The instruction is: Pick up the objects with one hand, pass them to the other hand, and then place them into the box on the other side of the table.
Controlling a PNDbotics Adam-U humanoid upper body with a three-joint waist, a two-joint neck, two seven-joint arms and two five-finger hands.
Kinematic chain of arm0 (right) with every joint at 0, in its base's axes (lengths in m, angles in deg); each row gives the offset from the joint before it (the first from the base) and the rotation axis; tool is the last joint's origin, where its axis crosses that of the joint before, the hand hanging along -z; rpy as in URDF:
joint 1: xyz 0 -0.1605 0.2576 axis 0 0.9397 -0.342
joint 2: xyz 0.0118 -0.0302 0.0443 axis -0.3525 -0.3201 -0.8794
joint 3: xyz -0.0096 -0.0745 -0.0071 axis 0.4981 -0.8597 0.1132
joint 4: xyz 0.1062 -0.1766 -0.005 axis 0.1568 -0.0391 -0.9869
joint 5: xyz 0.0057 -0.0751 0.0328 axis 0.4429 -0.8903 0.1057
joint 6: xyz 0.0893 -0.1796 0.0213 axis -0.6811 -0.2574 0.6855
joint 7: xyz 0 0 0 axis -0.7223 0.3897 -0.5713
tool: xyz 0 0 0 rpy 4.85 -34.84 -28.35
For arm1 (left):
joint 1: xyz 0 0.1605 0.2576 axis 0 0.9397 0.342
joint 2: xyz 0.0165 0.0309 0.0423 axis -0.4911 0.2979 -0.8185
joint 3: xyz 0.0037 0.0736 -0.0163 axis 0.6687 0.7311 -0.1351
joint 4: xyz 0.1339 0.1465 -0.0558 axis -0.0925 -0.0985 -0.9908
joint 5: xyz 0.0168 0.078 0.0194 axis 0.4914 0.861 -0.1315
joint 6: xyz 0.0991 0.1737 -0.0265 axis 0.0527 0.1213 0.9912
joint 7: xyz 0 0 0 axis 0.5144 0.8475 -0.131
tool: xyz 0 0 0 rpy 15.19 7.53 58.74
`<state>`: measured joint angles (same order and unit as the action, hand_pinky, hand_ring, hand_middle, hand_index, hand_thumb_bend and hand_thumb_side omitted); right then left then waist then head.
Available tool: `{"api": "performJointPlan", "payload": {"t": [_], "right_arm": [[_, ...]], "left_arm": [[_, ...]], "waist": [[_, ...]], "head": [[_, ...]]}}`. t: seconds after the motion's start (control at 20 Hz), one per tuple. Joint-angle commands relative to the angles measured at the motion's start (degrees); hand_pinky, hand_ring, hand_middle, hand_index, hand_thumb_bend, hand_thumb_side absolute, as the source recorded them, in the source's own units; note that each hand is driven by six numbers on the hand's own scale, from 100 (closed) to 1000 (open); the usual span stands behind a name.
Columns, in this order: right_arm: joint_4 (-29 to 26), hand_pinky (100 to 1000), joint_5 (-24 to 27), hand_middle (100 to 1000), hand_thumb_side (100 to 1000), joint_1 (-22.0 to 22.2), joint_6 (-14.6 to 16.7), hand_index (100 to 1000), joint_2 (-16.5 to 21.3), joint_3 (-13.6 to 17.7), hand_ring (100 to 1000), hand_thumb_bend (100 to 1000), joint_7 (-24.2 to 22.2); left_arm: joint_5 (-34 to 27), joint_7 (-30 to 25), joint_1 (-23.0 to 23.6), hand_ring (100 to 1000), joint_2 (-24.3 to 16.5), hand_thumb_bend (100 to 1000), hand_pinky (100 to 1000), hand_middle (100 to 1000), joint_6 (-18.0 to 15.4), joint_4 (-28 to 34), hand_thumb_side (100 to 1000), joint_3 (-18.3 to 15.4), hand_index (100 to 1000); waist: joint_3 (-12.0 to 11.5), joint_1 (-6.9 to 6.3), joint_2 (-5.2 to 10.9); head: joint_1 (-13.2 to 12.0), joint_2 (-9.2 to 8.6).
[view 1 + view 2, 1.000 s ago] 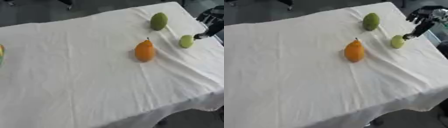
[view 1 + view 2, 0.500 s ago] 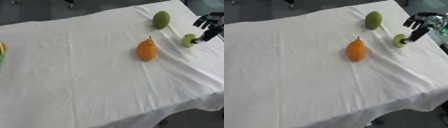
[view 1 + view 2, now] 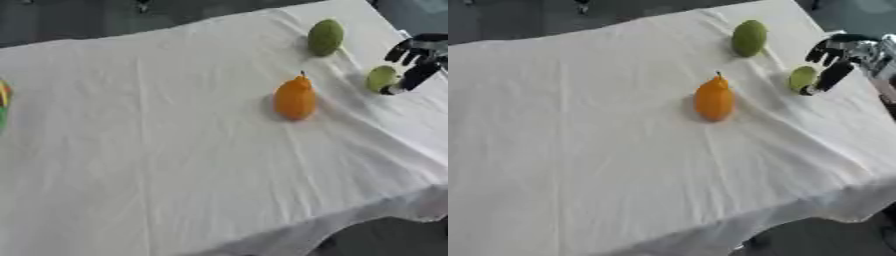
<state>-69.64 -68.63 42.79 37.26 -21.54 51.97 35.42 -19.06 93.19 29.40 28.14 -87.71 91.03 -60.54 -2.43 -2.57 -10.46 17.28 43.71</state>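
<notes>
Table [image 3: 579,150] draped in a white cloth, lying askew in my view. Right hand [image 3: 833,62] is in from the right edge, fingers spread and loosely bent, thumb reaching down against the right side of a small green fruit [image 3: 801,78]; the fruit sits on the cloth and I see nothing closed around it. Whether the thumb tip actually touches the fruit I can't say for sure, the picture is soft there. An orange pear [image 3: 713,100] stands upright near the middle of the table, stem up, well apart from the hand. A larger green fruit [image 3: 748,38] lies near the far right corner, beyond the small one. At the left edge of the left eye view a sliver of something yellow, red and green [image 3: 3,102] shows; I can't make out what it is. My left hand shows in neither view.
</notes>
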Motion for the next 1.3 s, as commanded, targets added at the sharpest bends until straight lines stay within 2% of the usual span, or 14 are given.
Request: {"api": "performJointPlan", "payload": {"t": [0.05, 1.3], "right_arm": [[0.3, 864, -1.0, 804, 151, -1.1, -0.5, 835, 1.5, 0.3, 831, 487, 0.9], [6.6, 849, -5.7, 771, 140, -4.4, -2.3, 809, 0.8, 0.2, 808, 422, 0.3]], "left_arm": [[-0.2, -0.2, -0.5, 813, -1.4, 770, 722, 839, 0.0, 0.9, 577, -0.4, 898], [-0.3, -0.4, -0.5, 808, -1.3, 765, 724, 839, 0.0, 1.1, 581, -0.3, 897]], "waist": [[-0.1, 0.09, 0.46], [-1.2, -0.46, -1.01]], "head": [[0.2, -0.27], [1.8, -1.18]]}}
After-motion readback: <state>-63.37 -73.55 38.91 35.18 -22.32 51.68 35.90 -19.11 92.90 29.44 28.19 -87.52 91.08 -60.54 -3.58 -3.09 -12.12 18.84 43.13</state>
